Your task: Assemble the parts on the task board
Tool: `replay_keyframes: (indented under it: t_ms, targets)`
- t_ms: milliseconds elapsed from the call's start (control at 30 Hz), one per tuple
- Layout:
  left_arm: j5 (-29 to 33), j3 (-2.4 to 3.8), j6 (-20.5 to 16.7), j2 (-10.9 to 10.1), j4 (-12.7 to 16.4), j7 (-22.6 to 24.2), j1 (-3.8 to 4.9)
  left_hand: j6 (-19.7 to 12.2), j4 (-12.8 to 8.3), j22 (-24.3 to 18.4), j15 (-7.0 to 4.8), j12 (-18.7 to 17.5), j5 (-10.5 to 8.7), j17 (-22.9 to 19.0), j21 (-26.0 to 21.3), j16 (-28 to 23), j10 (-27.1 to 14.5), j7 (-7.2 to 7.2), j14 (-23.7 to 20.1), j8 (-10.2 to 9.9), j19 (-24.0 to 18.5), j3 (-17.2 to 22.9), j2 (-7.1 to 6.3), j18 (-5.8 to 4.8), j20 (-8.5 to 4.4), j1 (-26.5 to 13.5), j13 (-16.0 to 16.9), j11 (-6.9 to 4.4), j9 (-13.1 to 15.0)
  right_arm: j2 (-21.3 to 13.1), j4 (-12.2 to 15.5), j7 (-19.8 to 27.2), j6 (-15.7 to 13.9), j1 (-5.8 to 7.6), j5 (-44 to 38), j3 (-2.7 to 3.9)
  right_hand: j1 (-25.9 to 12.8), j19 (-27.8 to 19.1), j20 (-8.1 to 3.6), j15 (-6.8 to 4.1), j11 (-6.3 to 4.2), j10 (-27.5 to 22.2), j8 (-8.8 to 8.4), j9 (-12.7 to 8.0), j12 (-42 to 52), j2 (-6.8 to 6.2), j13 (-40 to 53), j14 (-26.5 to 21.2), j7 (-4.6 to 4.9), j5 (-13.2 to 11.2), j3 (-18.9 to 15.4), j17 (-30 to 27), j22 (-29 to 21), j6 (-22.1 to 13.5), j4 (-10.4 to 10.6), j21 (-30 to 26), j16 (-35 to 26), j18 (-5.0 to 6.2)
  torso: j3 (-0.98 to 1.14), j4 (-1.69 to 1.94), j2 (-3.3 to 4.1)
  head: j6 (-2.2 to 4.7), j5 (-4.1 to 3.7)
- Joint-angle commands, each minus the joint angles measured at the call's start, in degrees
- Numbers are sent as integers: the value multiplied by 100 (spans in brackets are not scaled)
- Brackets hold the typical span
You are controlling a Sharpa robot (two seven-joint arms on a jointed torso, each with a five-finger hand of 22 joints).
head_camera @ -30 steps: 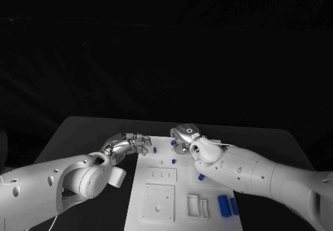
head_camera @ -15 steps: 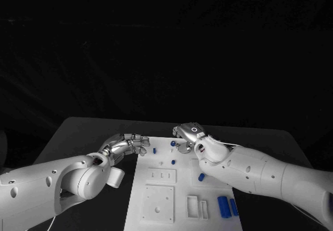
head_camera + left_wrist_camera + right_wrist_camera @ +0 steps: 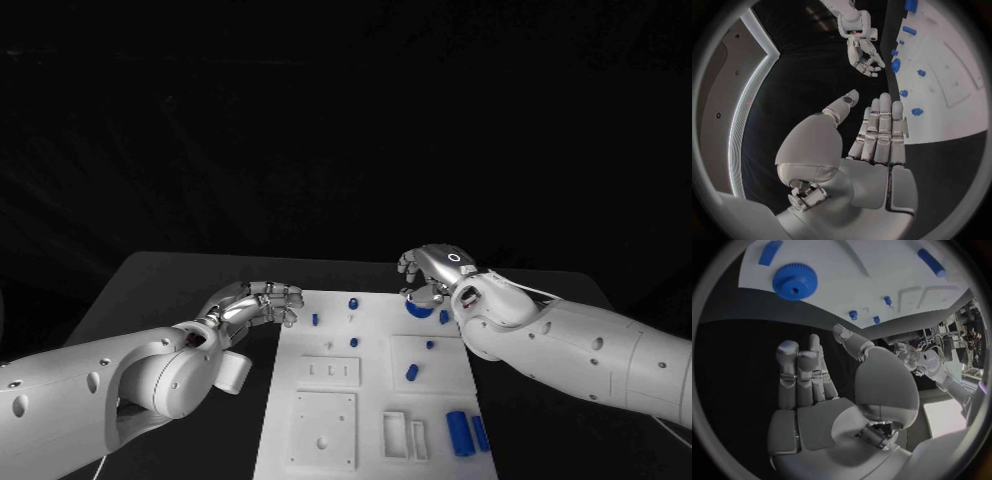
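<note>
Blue gear (image 3: 794, 281) lies beside open-fingered right hand (image 3: 826, 390).

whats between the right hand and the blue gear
Nothing: in the right wrist view, only bare black table and white board separate the right hand from the blue gear.

The left hand (image 3: 260, 301) is being held empty, fingers extended side by side. The right hand (image 3: 433, 272) is being held empty, fingers loosely curled and apart.
</note>
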Motion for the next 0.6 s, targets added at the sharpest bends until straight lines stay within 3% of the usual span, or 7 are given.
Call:
replay_keyframes:
  t_ms: [33,233,367,400,467,533,600]
  targets:
    - [-19,6,19,16,-11,69,8,19,-1,-6,-14,-23,-37,-6,23,32,9,10,-37,-23,-4,31,-31,72,-51,-18,-2,28,9,-75,-25,205,493,0,527,-1,-100,-33,-58,-112,-20,245,-45,-24,315,8,538,-25,-49,32,-191,-15,93,-64,-22,37,48,485,27,-62,-28,-4,14]
    - [-19,3,38,25,-26,68,6,20,-2,-6,-14,-23,-38,-6,23,32,10,10,-37,-23,-5,32,-31,72,-52,-18,-1,27,10,-98,-253,303,821,0,618,-1,-246,-2,-53,-144,-93,882,-116,-58,1063,31,1212,13,-161,79,-458,8,104,-172,-49,69,107,485,61,-75,-27,-6,38]
    - [-19,3,42,30,-36,70,6,20,-2,-6,-14,-24,-38,-6,23,32,10,10,-37,-23,-5,32,-31,72,-52,-18,-1,27,10,-46,-450,313,1034,-2,655,-1,-265,40,-72,-162,-176,932,-134,-68,1480,33,1601,61,-115,91,-596,65,120,-195,-120,113,202,485,46,-67,-24,-3,17]
    - [-19,3,46,31,-36,69,6,20,-1,-6,-14,-24,-38,-6,24,32,10,10,-37,-23,-5,32,-31,71,-52,-18,-1,27,10,-14,-521,319,1081,-4,663,-2,-274,143,-139,-182,-125,822,-168,-85,2547,45,2619,112,-150,207,-839,255,144,-236,-271,239,466,485,45,-69,-23,-4,15]
    - [-19,3,51,40,-41,69,6,21,-1,-6,-14,-24,-38,-6,24,32,11,9,-37,-23,-5,32,-31,71,-52,-18,-1,27,11,30,-618,336,1091,-17,704,-2,-294,73,-207,-123,-67,-633,-214,-126,4059,30,4410,-130,-87,175,-702,479,122,-247,-114,297,602,474,43,-67,-21,-7,11]
    - [-19,2,60,49,-49,67,5,21,-1,-6,-14,-24,-38,-6,24,32,11,9,-37,-23,-5,33,-31,71,-52,-19,-1,27,11,59,-684,346,1106,-41,714,-2,-358,89,-242,-52,-46,-743,-243,-153,4645,17,4896,-108,-60,102,-811,632,144,-266,-115,453,746,485,43,-63,-19,-12,4]
    - [-19,1,62,60,-63,66,5,21,-1,-6,-14,-25,-38,-6,25,32,11,9,-37,-23,-5,33,-31,70,-52,-19,-1,27,11,99,-757,353,1141,-60,718,-2,-353,61,-255,-86,-5,-850,-264,-170,4770,37,5011,-135,-17,105,-785,687,141,-289,-90,504,764,485,40,-54,-20,-14,0]
